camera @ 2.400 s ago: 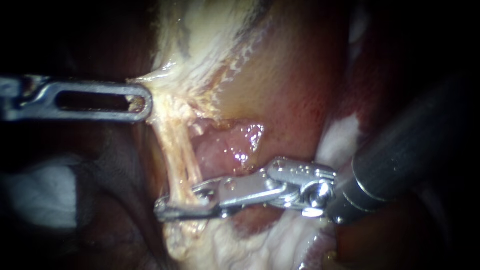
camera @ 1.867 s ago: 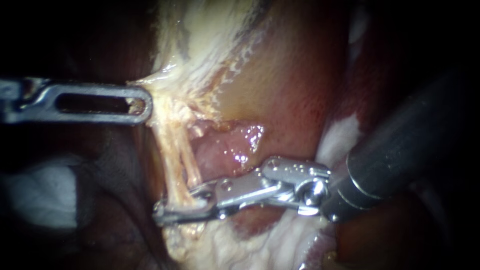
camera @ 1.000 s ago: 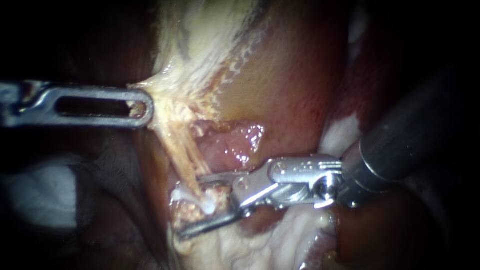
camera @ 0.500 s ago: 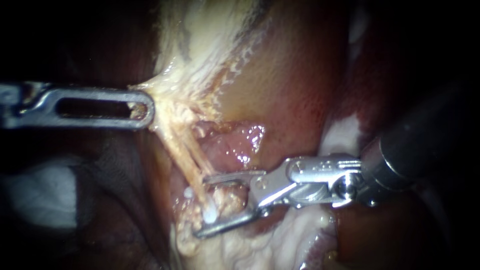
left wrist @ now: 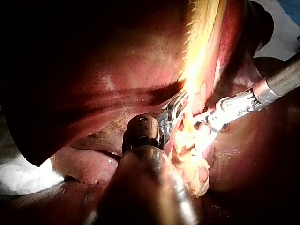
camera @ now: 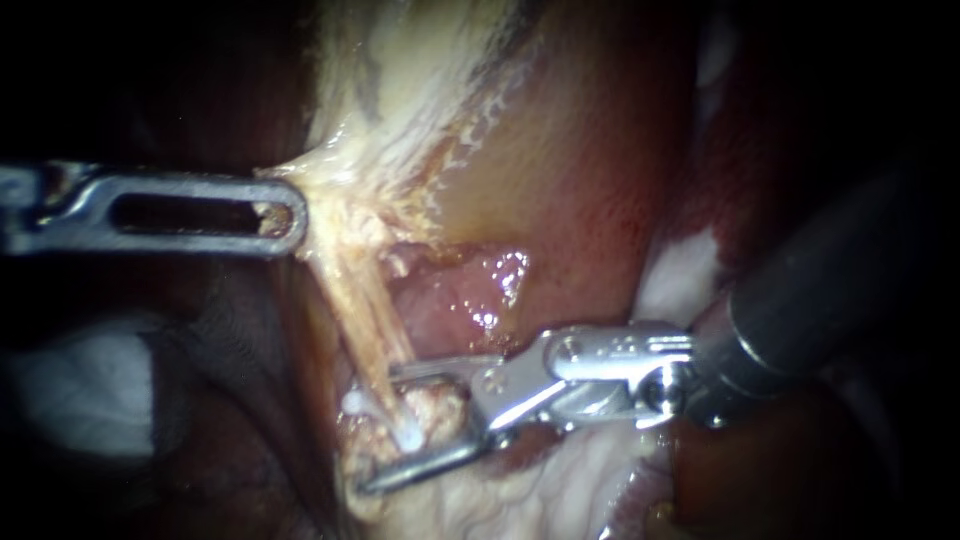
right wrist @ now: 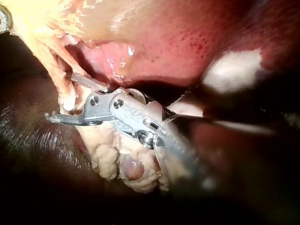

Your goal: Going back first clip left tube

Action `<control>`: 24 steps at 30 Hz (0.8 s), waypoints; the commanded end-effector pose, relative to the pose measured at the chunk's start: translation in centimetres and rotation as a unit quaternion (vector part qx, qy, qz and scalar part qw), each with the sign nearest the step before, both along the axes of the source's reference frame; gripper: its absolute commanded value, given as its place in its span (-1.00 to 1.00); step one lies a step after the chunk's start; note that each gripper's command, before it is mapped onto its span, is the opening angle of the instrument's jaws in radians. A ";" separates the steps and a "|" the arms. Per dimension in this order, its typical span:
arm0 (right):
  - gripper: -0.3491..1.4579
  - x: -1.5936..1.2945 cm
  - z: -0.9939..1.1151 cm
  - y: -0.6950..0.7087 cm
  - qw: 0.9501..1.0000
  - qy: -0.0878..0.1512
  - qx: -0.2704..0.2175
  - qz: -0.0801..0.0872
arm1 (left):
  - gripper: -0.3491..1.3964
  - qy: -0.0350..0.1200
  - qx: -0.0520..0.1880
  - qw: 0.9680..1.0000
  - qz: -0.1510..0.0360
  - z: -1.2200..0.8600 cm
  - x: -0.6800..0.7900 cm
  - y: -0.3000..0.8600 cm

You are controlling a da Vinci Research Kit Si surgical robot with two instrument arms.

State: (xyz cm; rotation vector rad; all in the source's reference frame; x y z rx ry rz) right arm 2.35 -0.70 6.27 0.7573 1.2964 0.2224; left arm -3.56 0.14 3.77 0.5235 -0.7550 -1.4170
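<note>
- The left instrument enters level from the left of the endoscope view. Its pincer is pressed together on pale tissue, which is drawn into a point toward the tip.
- The tube runs from that hold down and to the right as a taut yellowish band. It ends at the right instrument. I cannot separate a left tube from a right one in this band.
- The right instrument comes in from the right on a dark shaft. Its pincer is spread, with a clear gap between the two jaws.
- The upper jaw lies across the lower end of the tube. The lower jaw passes beneath a crumbly lump of tissue.
- The clip shows as a small white piece on the lower end of the tube. It sits inside the gap, between the two jaws and nearer the lower one.
- The liver forms the dark red surface behind the tube and above the right instrument.
- The right wrist view confirms the spread: the tube's end lies between the jaws, and the lump hangs under the instrument.
- In the left wrist view, the left instrument's pincer sits at the bright pale tissue, with the right instrument just beside it. Glare hides finer detail there.
</note>
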 end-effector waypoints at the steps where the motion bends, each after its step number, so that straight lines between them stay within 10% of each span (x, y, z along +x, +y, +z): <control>1: 0.05 0.04 0.02 -0.04 1.000 0.005 0.000 -0.002 | -1.00 0.000 0.000 1.000 0.000 0.00 0.00 0.00; 24: 0.05 -0.20 0.14 0.38 0.999 -0.019 -0.020 0.042 | -1.00 0.001 0.000 1.000 -0.001 -0.01 -0.01 -0.02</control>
